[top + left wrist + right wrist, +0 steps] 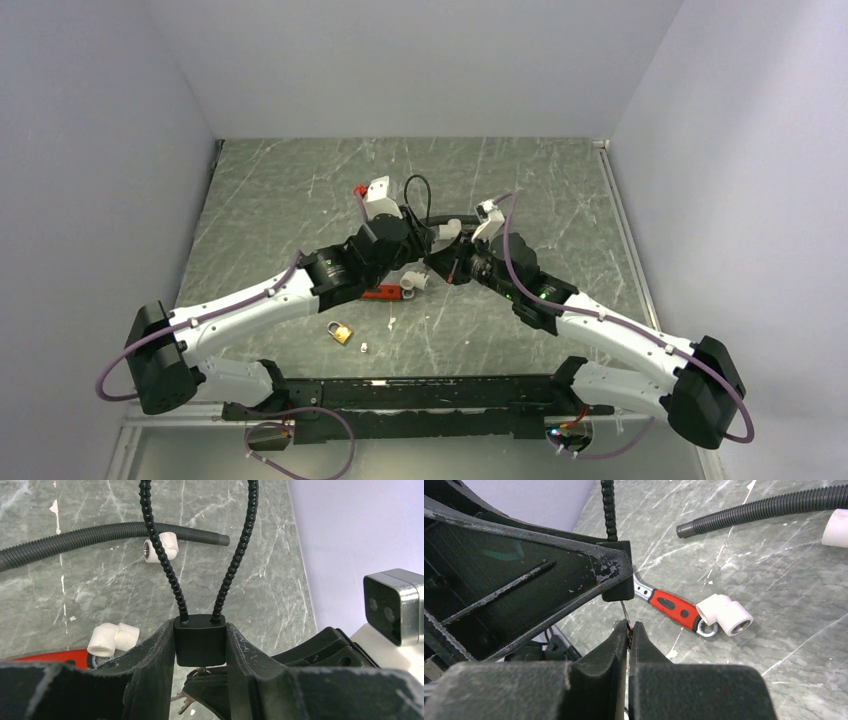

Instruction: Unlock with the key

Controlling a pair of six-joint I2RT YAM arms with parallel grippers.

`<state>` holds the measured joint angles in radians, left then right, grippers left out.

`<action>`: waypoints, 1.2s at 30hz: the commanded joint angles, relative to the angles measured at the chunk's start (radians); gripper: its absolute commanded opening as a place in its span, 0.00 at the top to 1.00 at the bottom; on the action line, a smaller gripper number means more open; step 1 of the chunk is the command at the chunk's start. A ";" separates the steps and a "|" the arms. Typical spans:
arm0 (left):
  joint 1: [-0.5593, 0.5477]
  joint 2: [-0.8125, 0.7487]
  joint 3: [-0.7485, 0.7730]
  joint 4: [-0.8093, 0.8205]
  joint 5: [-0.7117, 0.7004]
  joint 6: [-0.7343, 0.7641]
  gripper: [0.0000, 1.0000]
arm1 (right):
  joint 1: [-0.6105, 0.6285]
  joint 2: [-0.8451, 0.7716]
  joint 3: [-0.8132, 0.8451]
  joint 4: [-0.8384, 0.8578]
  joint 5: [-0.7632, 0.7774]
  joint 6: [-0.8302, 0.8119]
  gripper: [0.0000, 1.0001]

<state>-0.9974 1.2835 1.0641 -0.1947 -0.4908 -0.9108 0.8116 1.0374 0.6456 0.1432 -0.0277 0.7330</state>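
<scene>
My left gripper [200, 630] is shut on the black body of a cable lock [200, 641], whose beaded black cable loop [165, 555] rises above it. In the top view both grippers meet at mid-table, left [420, 234] and right [446, 262]. My right gripper [629, 626] is shut on the thin silvery key [624, 611]. The key's tip reaches up to the underside of the lock body [618, 587]. In the left wrist view the key [202, 670] shows just under the lock, and a second small key [182, 700] hangs below.
A red-handled wrench [671, 606] and a white pipe elbow [724, 614] lie on the grey marbled table under the grippers. A black corrugated hose [100, 532] and a white fitting [160, 547] lie farther back. A brass padlock [341, 332] and a white scrap [364, 347] lie near the front.
</scene>
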 commanded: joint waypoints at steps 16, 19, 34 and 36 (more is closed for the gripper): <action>-0.038 0.000 0.009 0.070 -0.031 0.024 1.00 | -0.045 0.027 0.038 0.079 -0.050 0.058 1.00; -0.048 -0.004 0.001 0.079 -0.047 0.030 1.00 | -0.057 0.028 0.037 0.090 -0.071 0.074 1.00; -0.088 0.016 -0.012 0.102 -0.070 0.059 1.00 | -0.077 0.031 0.090 0.059 -0.090 0.068 1.00; -0.089 0.014 -0.011 0.105 -0.059 0.052 1.00 | -0.077 0.026 0.104 0.044 -0.071 0.055 1.00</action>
<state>-1.0470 1.2999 1.0538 -0.1448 -0.6071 -0.8501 0.7464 1.0767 0.6651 0.1490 -0.1490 0.8040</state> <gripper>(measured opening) 0.404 0.031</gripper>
